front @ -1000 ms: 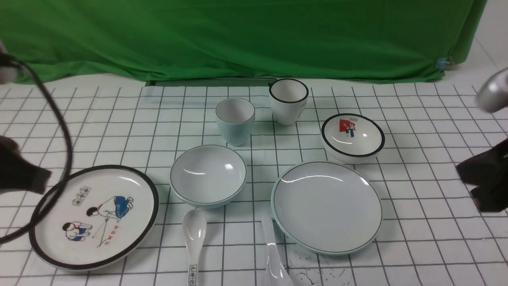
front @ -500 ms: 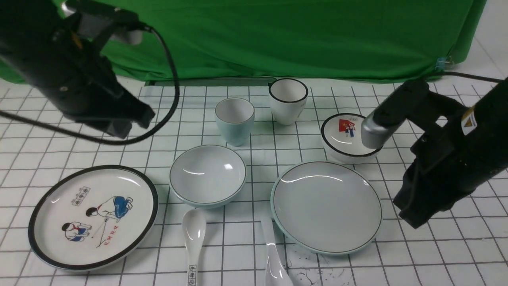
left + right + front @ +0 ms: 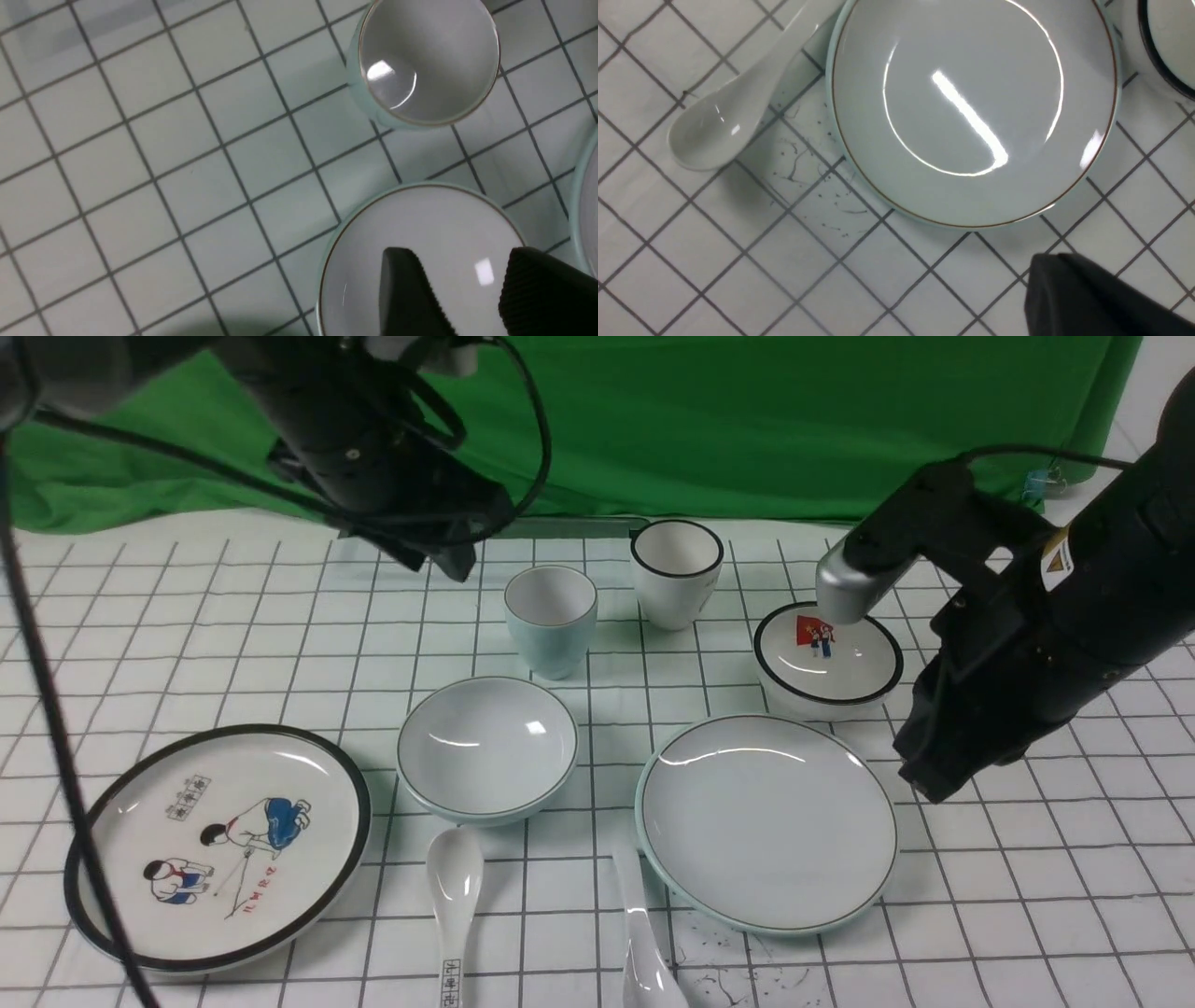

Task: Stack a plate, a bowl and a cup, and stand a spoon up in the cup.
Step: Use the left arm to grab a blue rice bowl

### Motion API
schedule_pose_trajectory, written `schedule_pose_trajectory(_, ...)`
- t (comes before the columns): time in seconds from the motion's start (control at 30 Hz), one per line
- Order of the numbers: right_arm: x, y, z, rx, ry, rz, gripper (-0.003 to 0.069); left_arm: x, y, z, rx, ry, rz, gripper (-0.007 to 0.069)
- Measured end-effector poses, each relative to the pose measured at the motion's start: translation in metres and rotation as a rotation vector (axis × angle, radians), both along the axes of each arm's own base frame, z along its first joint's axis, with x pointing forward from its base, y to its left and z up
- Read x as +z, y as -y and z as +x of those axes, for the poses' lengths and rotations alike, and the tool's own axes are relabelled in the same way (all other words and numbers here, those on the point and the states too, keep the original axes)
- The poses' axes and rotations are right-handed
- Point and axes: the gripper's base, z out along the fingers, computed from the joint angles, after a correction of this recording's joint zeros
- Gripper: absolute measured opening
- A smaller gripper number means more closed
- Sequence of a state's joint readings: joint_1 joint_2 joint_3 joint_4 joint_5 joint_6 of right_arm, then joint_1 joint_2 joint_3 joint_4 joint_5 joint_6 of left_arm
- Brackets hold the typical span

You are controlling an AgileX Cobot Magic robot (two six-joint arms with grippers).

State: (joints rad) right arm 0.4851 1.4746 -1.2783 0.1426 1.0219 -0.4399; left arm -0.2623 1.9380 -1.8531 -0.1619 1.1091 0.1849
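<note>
— At the near edge of the checked tablecloth (image 3: 1027, 896), what lay there?

— The spoon (image 3: 733, 107), scoop end toward the camera and handle running away to the left rim of the plate (image 3: 767, 821). Whether the two touched, I could not tell. Left of it lay a printed spoon (image 3: 455, 896), and farther left a black-rimmed picture plate (image 3: 317, 784).

— And the plate itself?

— It was flat on the cloth, right of centre, with nothing on it. The right gripper (image 3: 920, 784) hung just off its right edge, above the cloth. Its wrist view caught only one dark mass of it, so I could not tell how its fingers stood.

— What came behind that?

— The bowl (image 3: 487, 747) sat empty to the left of the plate, apart from it. A black-rimmed bowl (image 3: 829, 658) with a red picture stood near the plate's far rim.

— The cup?

— The cup (image 3: 551, 616) stood upright and empty behind the bowl. A black-rimmed cup (image 3: 677, 569) was just beside it, a little farther back and to the right.

— The other arm?

— The left gripper (image 3: 453, 558) was raised off the table, left of the cup, in front of the green cloth (image 3: 747, 420). Its wrist view showed two fingers (image 3: 406, 289) parted with a clear gap, gripping nothing, and the bowl below them.
</note>
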Motion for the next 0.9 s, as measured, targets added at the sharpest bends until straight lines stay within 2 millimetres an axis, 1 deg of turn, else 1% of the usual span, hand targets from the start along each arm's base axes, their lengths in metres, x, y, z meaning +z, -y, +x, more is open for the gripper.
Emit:
schedule_pose_trajectory(0.03,0.0,0.0,0.0,0.0,0.002,-0.004,0.001,-0.005,0.005,0.004,-0.009,-0.007,0.0,0.0269)
schedule_pose_trajectory(0.07,0.0,0.0,0.0,0.0,0.002,-0.004,0.001,-0.006,0.006,0.005,-0.011,-0.008,0.0,0.0269)
schedule_pose_trajectory(0.1,0.0,0.001,0.0,0.001,0.005,-0.009,0.001,-0.013,0.017,0.009,-0.031,-0.014,0.002,0.0278)
schedule_pose_trajectory(0.13,0.0,0.001,0.0,0.001,0.006,-0.011,0.001,-0.017,0.022,0.011,-0.042,-0.017,0.01,0.028)
schedule_pose_trajectory(0.23,0.0,0.001,0.001,0.002,0.007,-0.013,0.001,-0.027,0.03,0.012,-0.067,-0.045,0.05,0.0283)
schedule_pose_trajectory(0.33,0.0,0.001,0.001,0.002,0.008,-0.015,0.001,-0.033,0.029,0.007,-0.082,-0.105,0.101,0.0283)
schedule_pose_trajectory(0.47,0.0,0.001,0.001,0.002,0.008,-0.016,0.001,-0.039,0.026,0.005,-0.08,-0.129,0.144,0.0283)
schedule_pose_trajectory(0.6,0.0,0.001,0.001,0.002,0.008,-0.016,0.0012,-0.063,0.022,-0.003,-0.068,-0.216,0.176,0.0283)
schedule_pose_trajectory(0.63,0.0,0.001,0.001,0.002,0.008,-0.016,0.0012,-0.065,0.022,-0.004,-0.066,-0.221,0.177,0.0283)
schedule_pose_trajectory(0.73,0.0,0.001,0.001,0.002,0.01,-0.016,0.0013,-0.082,0.016,-0.01,-0.051,-0.279,0.229,0.0283)
schedule_pose_trajectory(0.9,0.0,0.001,0.001,0.002,0.012,-0.015,0.0015,-0.091,0.009,-0.008,-0.016,-0.265,0.235,0.0283)
